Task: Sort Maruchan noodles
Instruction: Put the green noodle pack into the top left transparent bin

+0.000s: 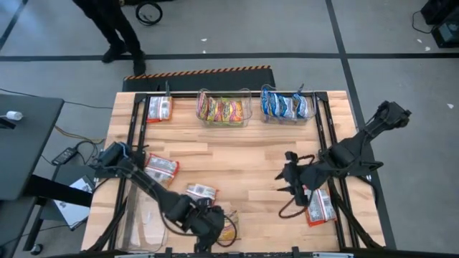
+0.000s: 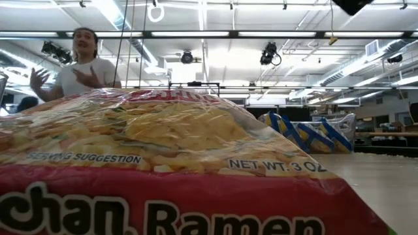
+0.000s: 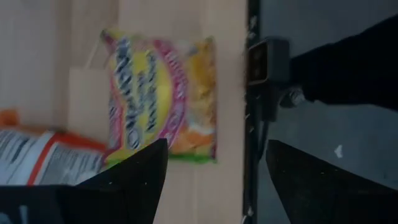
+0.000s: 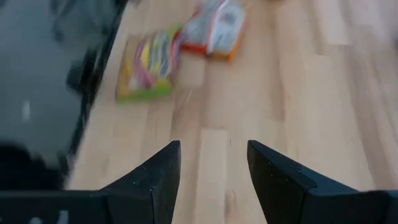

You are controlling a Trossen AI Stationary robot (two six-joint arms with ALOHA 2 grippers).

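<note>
One yellow packet (image 3: 163, 96) lies flat at the table's near edge, straight ahead of our left gripper (image 3: 214, 180), whose jaws stand wide apart with nothing between them; the packet's long axis runs along our line of reach, so we judge the jaws would close across its short width. A red packet (image 3: 46, 155) lies just beside it and could get pinched too. Our left arm is plainly nearer. Our right gripper (image 1: 290, 180) hangs over bare wood mid-table, jaws apart and empty, with another red packet (image 1: 320, 206) near it. Farther out, two clear tubs (image 1: 224, 107) along the far edge hold sorted packets. A person (image 2: 81, 62) stands beyond the table.
</note>
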